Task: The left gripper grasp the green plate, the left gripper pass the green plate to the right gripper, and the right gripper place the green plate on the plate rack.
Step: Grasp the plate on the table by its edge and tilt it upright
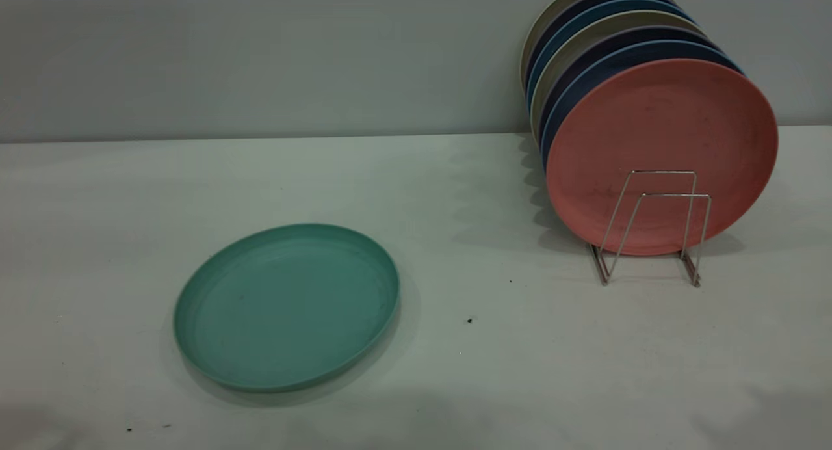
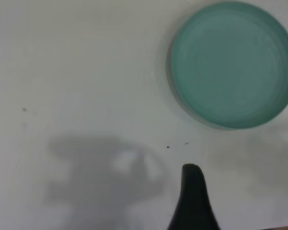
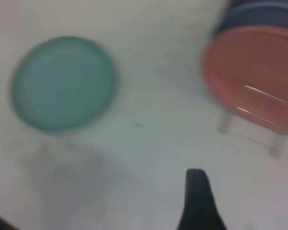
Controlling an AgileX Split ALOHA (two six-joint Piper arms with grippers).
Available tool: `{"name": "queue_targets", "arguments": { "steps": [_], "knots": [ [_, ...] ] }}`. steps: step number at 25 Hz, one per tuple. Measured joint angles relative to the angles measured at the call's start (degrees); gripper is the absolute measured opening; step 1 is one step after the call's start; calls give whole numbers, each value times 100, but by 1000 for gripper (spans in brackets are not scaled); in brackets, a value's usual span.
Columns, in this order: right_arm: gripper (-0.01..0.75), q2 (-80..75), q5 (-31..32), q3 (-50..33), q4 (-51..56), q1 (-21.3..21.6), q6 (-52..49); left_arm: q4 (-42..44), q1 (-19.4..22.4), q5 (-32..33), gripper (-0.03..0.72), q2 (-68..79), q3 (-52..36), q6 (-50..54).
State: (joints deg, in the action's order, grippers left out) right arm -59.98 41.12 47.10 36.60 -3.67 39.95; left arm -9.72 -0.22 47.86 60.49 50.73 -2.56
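Observation:
The green plate (image 1: 286, 305) lies flat on the white table, left of centre, with nothing touching it. The plate rack (image 1: 652, 227) stands at the right, with its two front wire loops bare. Neither arm shows in the exterior view. In the left wrist view the green plate (image 2: 234, 63) lies well beyond my left gripper (image 2: 233, 189), of which only one black finger (image 2: 193, 196) shows, nothing beside it. My right gripper (image 3: 235, 191) also shows a single finger (image 3: 198, 199), far from the green plate (image 3: 63, 82) and the rack (image 3: 259, 112).
A salmon-pink plate (image 1: 662, 154) stands upright at the front of the rack, with several blue, dark and beige plates (image 1: 604, 40) stacked behind it against the grey wall. Bare table lies between the green plate and the rack.

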Motion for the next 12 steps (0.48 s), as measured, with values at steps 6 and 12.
{"name": "queue_targets", "arguments": {
  "steps": [6, 12],
  "knots": [
    [534, -1217, -510, 0, 1120, -1047, 720, -91, 0, -369, 582, 1233, 250, -344],
    [534, -2382, -720, 13, 1715, -1893, 724, -109, 120, -585, 573, 2655, 467, -617]
  ]
}}
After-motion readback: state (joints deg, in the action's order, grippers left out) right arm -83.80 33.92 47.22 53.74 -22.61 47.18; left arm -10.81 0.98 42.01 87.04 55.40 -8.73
